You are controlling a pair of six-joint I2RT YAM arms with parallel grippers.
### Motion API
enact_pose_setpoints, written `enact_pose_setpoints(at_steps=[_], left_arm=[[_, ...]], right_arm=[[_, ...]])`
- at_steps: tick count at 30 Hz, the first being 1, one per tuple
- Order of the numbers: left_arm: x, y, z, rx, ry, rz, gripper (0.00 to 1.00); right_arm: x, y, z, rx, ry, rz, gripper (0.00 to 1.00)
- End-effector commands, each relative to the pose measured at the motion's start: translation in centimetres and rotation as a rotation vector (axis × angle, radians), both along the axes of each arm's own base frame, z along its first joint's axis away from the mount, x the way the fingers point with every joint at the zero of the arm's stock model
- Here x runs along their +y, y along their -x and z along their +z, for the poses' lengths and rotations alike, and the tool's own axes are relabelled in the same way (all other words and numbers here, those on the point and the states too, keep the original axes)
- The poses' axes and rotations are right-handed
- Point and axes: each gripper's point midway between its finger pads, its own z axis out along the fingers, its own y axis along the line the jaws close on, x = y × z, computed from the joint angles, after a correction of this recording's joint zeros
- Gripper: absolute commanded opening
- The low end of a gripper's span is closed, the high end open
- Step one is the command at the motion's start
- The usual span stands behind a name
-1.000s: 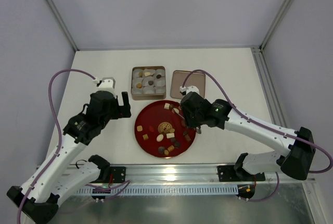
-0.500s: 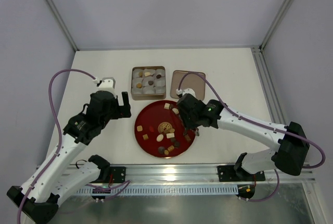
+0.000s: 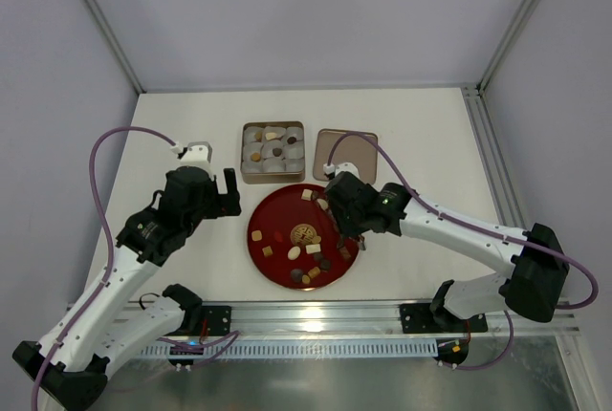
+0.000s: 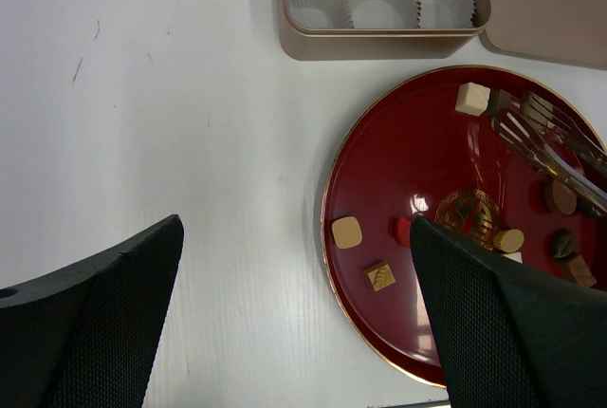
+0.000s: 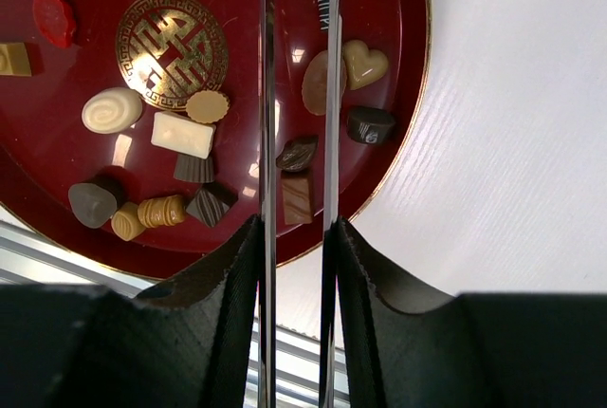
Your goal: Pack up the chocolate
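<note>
The chocolate (image 3: 313,248) lies as several small dark, tan, cream and red sweets on a red plate (image 3: 260,223); it also shows in the right wrist view (image 5: 112,109) and the left wrist view (image 4: 347,231). My right gripper (image 3: 356,234) (image 5: 296,226) is shut on metal tongs (image 5: 268,95) over the plate's right side. The tongs' arms straddle a dark oval sweet (image 5: 297,153). Their forked tips (image 4: 520,128) are near a cream square (image 4: 471,99). My left gripper (image 3: 226,201) (image 4: 296,228) is open and empty, left of the plate.
A gold tin (image 3: 245,153) with white paper cups and a few sweets stands behind the plate; its near rim shows in the left wrist view (image 4: 379,46). Its lid (image 3: 346,153) lies to its right. A metal rail (image 3: 316,313) runs along the near edge.
My right gripper with the tongs has moved down a little over the plate. The left arm has not moved.
</note>
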Motion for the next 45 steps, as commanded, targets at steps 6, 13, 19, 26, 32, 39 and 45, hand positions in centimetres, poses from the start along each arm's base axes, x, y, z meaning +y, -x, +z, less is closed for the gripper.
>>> enact_pose_setpoints(at_steps=[6,13,19,26,32,39,45], left_arm=[[0.0,-0.4,0.8,-0.036,0.017,0.01,0.99],[0.0,-0.4,0.8,-0.039,0.019,0.01,1.0],[0.0,-0.4,0.8,-0.039,0.018,0.011,1.0],[0.0,-0.4,0.8,-0.038,0.018,0.01,1.0],[0.0,-0.3,0.9,-0.042,0.02,0.011,1.0],[0.0,-0.3,0.9,-0.042,0.02,0.011,1.0],[0.0,-0.3,0.9,-0.041,0.021,0.009,1.0]], right_arm=[[0.7,0.1,2.8,-0.037,-0.082,0.017,0.3],[0.4,0.5,4.0,-0.042,-0.097,0.025,0.29],[0.2,0.7,4.7,-0.047,-0.107,0.028,0.29],[0.7,0.5,6.0,-0.063,-0.137,0.033,0.29],[1.6,-0.1,7.7,-0.087,-0.157,0.056,0.29],[3.7,-2.1,10.2,-0.134,-0.204,0.069,0.29],[5.5,-6.1,10.5,-0.158,-0.225,0.051,0.29]])
